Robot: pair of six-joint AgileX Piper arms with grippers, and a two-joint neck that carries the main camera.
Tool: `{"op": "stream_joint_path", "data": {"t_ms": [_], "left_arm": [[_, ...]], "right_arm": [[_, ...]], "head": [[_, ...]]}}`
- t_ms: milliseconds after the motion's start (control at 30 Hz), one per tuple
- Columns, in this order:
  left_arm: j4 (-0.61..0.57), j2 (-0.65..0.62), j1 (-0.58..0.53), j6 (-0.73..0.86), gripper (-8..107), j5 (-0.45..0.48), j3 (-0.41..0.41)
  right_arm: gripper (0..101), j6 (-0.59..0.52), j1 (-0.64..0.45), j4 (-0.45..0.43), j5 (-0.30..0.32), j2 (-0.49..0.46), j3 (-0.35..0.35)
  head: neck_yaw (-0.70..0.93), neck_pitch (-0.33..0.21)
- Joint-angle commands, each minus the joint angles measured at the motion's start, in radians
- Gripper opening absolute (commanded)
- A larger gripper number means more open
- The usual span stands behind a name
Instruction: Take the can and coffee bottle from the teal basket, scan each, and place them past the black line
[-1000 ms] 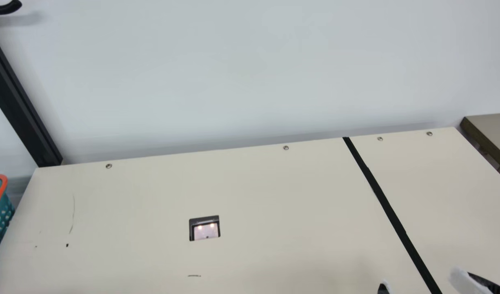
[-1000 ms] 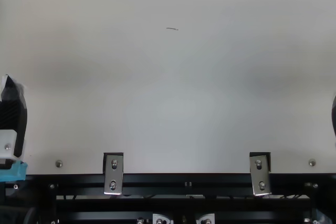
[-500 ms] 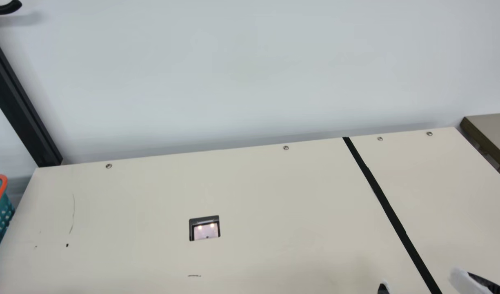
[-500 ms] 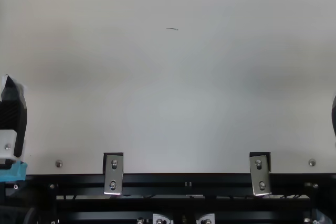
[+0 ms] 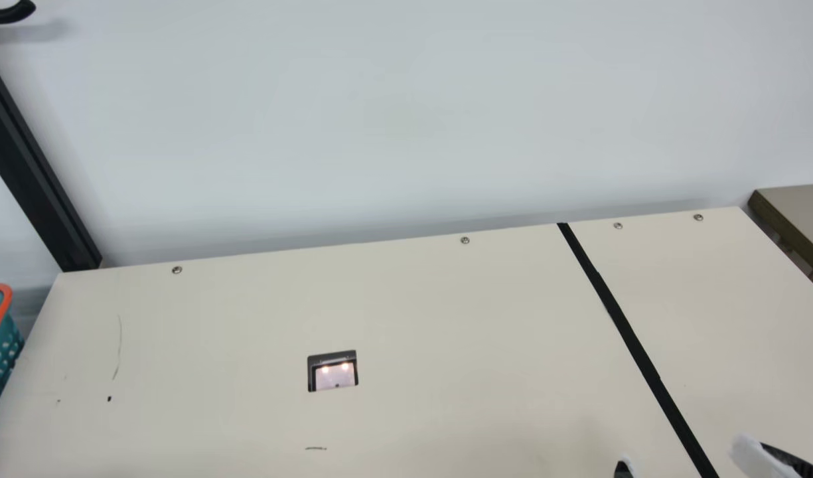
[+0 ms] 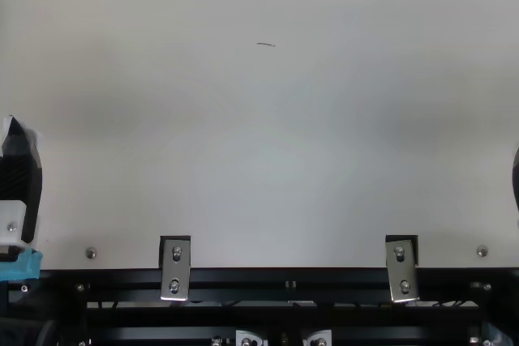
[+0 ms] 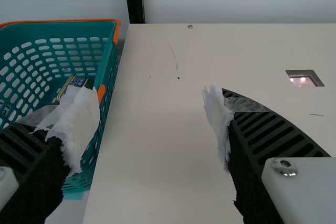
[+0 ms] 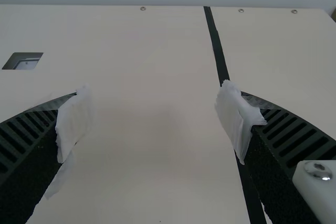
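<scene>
Both scans and placements past the black line [image 5: 638, 352] look undone; left pincer [image 7: 149, 103] and right pincer [image 8: 155, 111] gape wide; a partly hidden item [image 7: 76, 82] sits in the teal basket [image 7: 108, 64].

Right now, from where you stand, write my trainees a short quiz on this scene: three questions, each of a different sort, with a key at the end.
1. True or false: the left gripper is open, with nothing between its fingers.
2. In the main view, where is the lit scanner?
A) To the left of the black line
B) On the black line
C) To the right of the black line
3. Fill in the colour: the teal basket has an ______ rim.

Key: 1. True; 2. A; 3. orange
</scene>
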Motion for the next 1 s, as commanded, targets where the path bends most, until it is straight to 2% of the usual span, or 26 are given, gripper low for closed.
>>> {"op": "stream_joint_path", "data": {"t_ms": [0, 433, 800, 867, 967], "left_arm": [[0.0, 0.0, 0.0, 0.0, 90, 0.0, 0.0], [0.0, 0.0, 0.0, 0.0, 90, 0.0, 0.0], [0.0, 0.0, 0.0, 0.0, 90, 0.0, 0.0], [0.0, 0.0, 0.0, 0.0, 90, 0.0, 0.0], [0.0, 0.0, 0.0, 0.0, 90, 0.0, 0.0]], "right_arm": [[101, 0.0, 0.0, 0.0, 0.0, 0.0, 0.0], [101, 0.0, 0.0, 0.0, 0.0, 0.0, 0.0], [101, 0.001, 0.001, -0.002, 0.002, 0.0, -0.003], [101, 0.001, 0.004, -0.002, 0.015, 0.004, -0.024], [101, -0.004, 0.013, 0.003, 0.06, 0.017, -0.097]], "head": [[0.01, -0.004], [0.11, 0.008], [0.11, 0.008], [0.11, 0.008], [0.11, 0.008]]}}
